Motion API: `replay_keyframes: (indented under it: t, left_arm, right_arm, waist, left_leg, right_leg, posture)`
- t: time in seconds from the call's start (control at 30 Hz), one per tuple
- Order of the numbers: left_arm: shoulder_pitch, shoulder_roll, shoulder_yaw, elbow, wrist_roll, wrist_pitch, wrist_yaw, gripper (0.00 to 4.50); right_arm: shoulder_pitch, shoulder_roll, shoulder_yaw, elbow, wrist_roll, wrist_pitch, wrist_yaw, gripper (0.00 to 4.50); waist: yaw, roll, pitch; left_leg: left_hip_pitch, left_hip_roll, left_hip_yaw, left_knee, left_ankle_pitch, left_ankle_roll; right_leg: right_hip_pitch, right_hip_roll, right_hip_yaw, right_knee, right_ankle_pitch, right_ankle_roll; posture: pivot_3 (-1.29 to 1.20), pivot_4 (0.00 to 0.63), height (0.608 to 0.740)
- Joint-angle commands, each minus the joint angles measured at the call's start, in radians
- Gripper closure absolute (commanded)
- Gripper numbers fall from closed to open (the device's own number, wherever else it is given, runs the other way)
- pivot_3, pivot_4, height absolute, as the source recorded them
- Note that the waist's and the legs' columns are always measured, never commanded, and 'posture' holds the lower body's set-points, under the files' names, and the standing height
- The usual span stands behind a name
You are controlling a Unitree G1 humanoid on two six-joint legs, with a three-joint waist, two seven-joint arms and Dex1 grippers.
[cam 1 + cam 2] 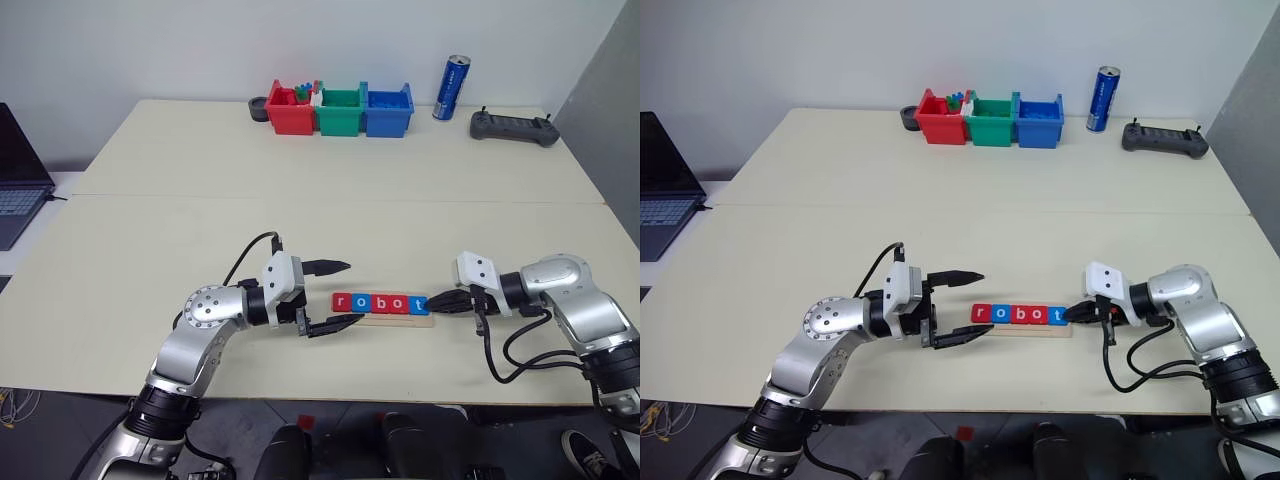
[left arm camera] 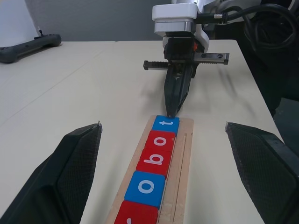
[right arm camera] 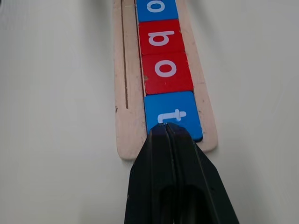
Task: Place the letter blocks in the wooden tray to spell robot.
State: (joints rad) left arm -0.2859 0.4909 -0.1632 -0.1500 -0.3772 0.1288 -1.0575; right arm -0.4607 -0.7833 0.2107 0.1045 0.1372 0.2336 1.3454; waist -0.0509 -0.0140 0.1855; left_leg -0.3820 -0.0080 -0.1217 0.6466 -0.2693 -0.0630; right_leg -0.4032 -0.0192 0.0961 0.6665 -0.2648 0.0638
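Observation:
Five letter blocks point(image 1: 381, 303) lie in a row in the wooden tray point(image 1: 395, 320) near the table's front edge, reading r, o, b, o, t in red and blue. My right gripper point(image 1: 432, 303) is shut, and its tip rests against the outer end of the blue t block point(image 3: 174, 115). At the tray's left end my left gripper point(image 1: 340, 295) stands open, its fingers point(image 2: 70, 172) spread wide on either side of the tray line, holding nothing. The red r block point(image 1: 342, 302) is nearest to it.
Red point(image 1: 288, 110), green point(image 1: 341, 111) and blue bins point(image 1: 388, 111) stand at the table's far edge, with small coloured pieces in the red one. A blue can point(image 1: 451, 88) and a black controller point(image 1: 514, 126) lie to their right. A laptop point(image 1: 18, 175) sits far left.

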Motion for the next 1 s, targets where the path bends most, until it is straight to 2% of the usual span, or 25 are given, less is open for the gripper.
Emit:
replay_keyframes:
  t: [0.03, 0.3, 0.43, 0.5, 0.77, 0.8, 1.0]
  left_arm:
    - [0.003, 0.010, 0.023, -0.043, -0.012, -0.001, 0.006, 0.00]
    - [0.010, 0.020, 0.019, -0.053, -0.009, 0.016, 0.012, 0.00]
    - [0.015, 0.038, 0.010, -0.051, 0.017, 0.029, 0.022, 0.00]
    - [0.020, 0.047, 0.003, -0.045, 0.032, 0.029, 0.023, 0.00]
    - [0.034, 0.066, 0.003, -0.035, 0.064, 0.020, 0.016, 0.00]
    - [0.036, 0.068, 0.004, -0.034, 0.068, 0.019, 0.014, 0.00]
    - [0.047, 0.075, 0.003, -0.035, 0.075, 0.015, 0.008, 0.00]
  right_arm:
    - [-0.026, -0.003, -0.011, -0.012, 0.006, -0.006, -0.001, 4.47]
    - [-0.018, -0.048, -0.048, -0.077, 0.057, 0.059, 0.033, 4.47]
    - [0.009, -0.079, -0.082, -0.151, 0.124, 0.145, 0.042, 3.59]
    - [0.025, -0.092, -0.096, -0.176, 0.146, 0.174, 0.038, 2.78]
    - [0.090, -0.105, -0.133, -0.246, 0.193, 0.229, -0.005, 0.14]
    - [0.097, -0.102, -0.137, -0.255, 0.194, 0.231, -0.017, 0.03]
    - [0.119, -0.100, -0.139, -0.265, 0.185, 0.230, -0.054, 0.03]
  waist:
    - [0.000, 0.000, 0.000]
    - [0.000, 0.000, 0.000]
    - [0.000, 0.000, 0.000]
    - [0.000, 0.000, 0.000]
    - [0.000, 0.000, 0.000]
    - [0.001, 0.000, 0.000]
    - [0.001, 0.000, 0.000]
  left_leg:
    - [0.000, 0.000, 0.000, 0.000, 0.000, 0.000]
    - [0.000, 0.000, 0.000, 0.000, 0.000, 0.000]
    - [0.000, 0.000, 0.000, 0.000, 0.000, 0.000]
    - [0.000, 0.000, 0.000, 0.000, 0.000, 0.000]
    - [0.000, 0.000, 0.000, 0.000, 0.000, 0.000]
    - [0.000, 0.000, 0.000, 0.000, 0.000, 0.000]
    - [0.000, 0.000, 0.000, 0.000, 0.000, 0.000]
  right_leg:
    - [0.000, 0.000, 0.000, 0.000, 0.000, 0.000]
    - [0.000, 0.000, 0.000, 0.000, 0.000, 0.000]
    - [0.000, 0.000, 0.000, 0.000, 0.000, 0.000]
    - [0.000, 0.000, 0.000, 0.000, 0.000, 0.000]
    - [0.000, 0.000, 0.000, 0.000, 0.000, 0.000]
    - [0.000, 0.000, 0.000, 0.000, 0.000, 0.000]
    - [0.000, 0.000, 0.000, 0.000, 0.000, 0.000]
  posture:
    - [0.00, 0.150, 0.740]
    - [0.00, 0.150, 0.740]
    - [0.00, 0.150, 0.740]
    - [0.00, 0.150, 0.740]
    - [0.00, 0.150, 0.740]
    - [0.00, 0.150, 0.740]
    - [0.00, 0.150, 0.740]
